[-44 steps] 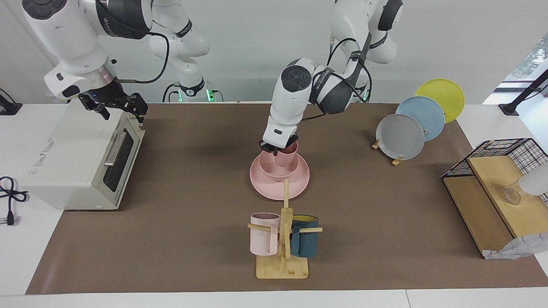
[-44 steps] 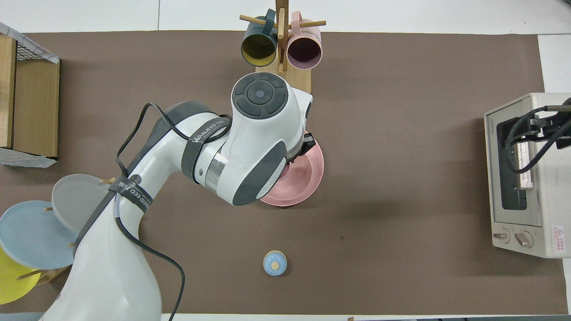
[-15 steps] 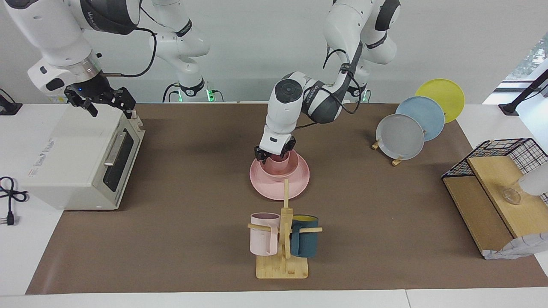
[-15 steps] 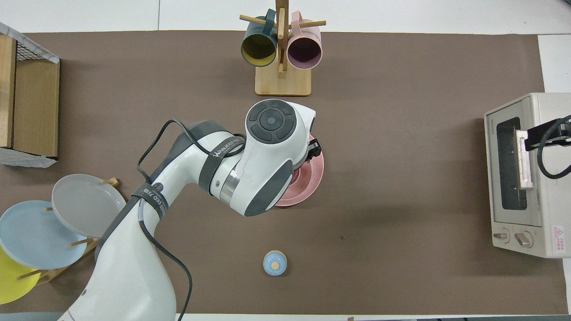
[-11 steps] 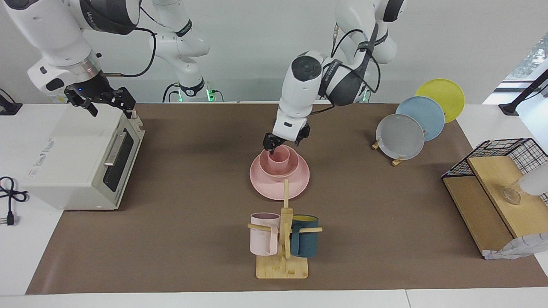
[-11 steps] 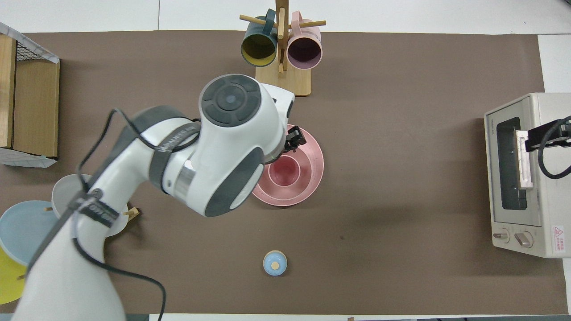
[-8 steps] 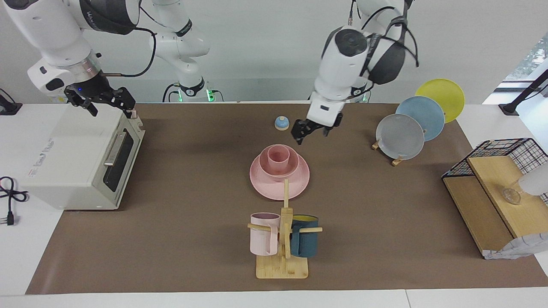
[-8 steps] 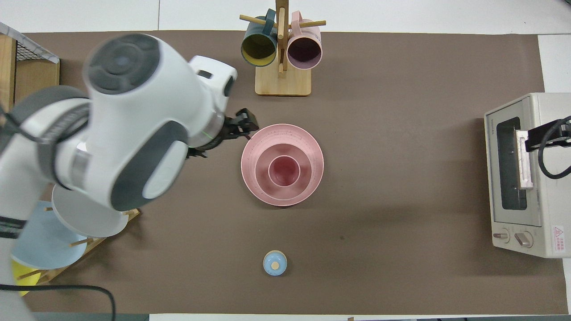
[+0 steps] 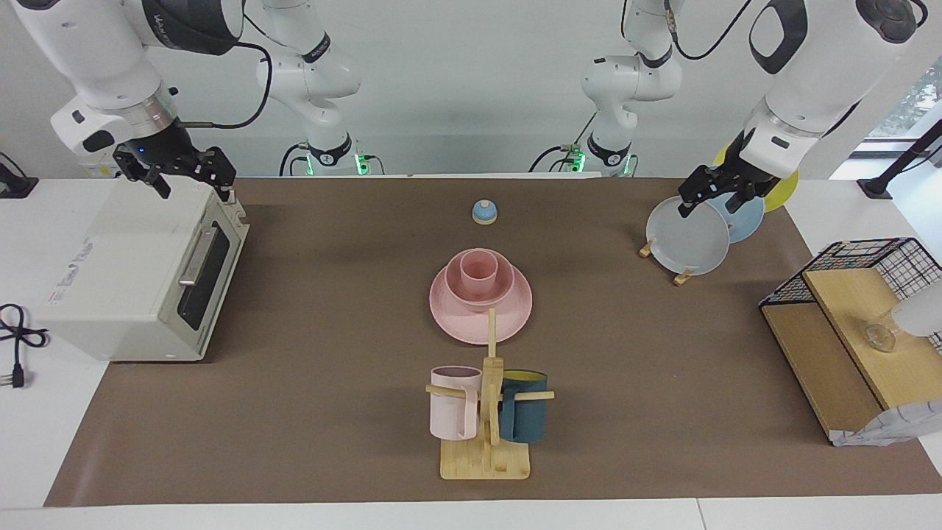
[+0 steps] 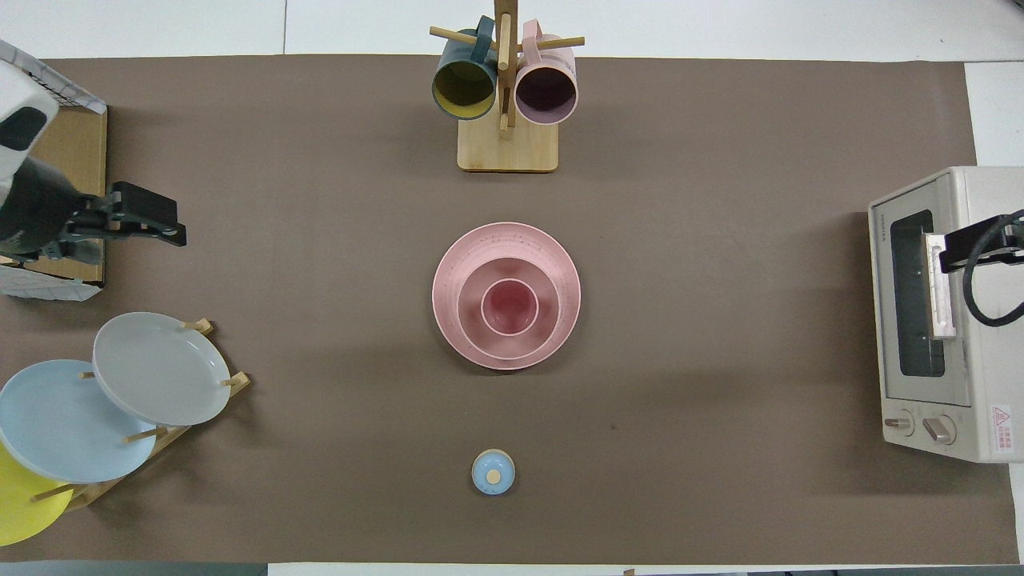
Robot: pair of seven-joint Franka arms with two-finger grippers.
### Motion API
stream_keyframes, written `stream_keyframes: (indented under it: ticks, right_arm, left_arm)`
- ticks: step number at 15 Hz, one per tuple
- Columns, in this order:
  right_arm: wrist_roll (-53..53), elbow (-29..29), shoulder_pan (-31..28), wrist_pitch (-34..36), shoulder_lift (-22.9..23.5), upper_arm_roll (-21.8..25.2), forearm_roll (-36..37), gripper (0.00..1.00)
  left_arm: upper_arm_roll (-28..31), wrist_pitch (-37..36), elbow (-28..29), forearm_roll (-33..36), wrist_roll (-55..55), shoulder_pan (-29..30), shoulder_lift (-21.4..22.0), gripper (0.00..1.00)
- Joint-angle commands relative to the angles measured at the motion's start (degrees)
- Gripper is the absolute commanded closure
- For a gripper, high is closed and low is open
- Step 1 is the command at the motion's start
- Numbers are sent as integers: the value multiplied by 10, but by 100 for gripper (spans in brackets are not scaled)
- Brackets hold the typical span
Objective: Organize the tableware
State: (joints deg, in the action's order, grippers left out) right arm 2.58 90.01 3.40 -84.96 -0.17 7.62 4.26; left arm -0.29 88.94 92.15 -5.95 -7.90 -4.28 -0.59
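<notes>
Left claw (image 9: 720,193) has withdrawn over the grey plate (image 9: 687,235), released; right claw (image 9: 179,177) waits spread. We judge the nested cup (image 9: 478,270) light, rigid, slippery: grip its rim.

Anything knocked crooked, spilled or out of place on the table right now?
Nothing stands out. The cup sits upright in the bowl, centred on the pink plate. Both mugs hang on their rack, and the three plates lean in their stand. Both end effectors are clear of the stack.
</notes>
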Motion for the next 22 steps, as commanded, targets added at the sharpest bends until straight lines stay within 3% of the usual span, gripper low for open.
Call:
stream_keyframes:
  ticks: [1, 5, 11, 15, 18, 22]
  right_arm:
    - [12, 12, -1, 7, -11, -2, -14, 0]
    - [12, 11, -1, 7, -11, -1, -14, 0]
    - [12, 11, -1, 7, -11, -1, -14, 0]
    - [12, 11, -1, 7, -11, -1, -14, 0]
    - [12, 11, -1, 7, -11, -1, -14, 0]
    - [12, 11, -1, 7, -11, -1, -14, 0]
  left_arm:
    - [-9, 21, 35, 29, 19, -2, 23, 0]
    - [-8, 0, 3, 38, 15, 1, 22, 0]
    - [-8, -111, -31, 77, 17, -7, 40, 0]
    - [-12, -57, 9, 54, 15, -1, 49, 0]
    - [-12, -40, -10, 35, 19, 13, 28, 0]
    - [-12, -39, -5, 31, 20, 14, 32, 0]
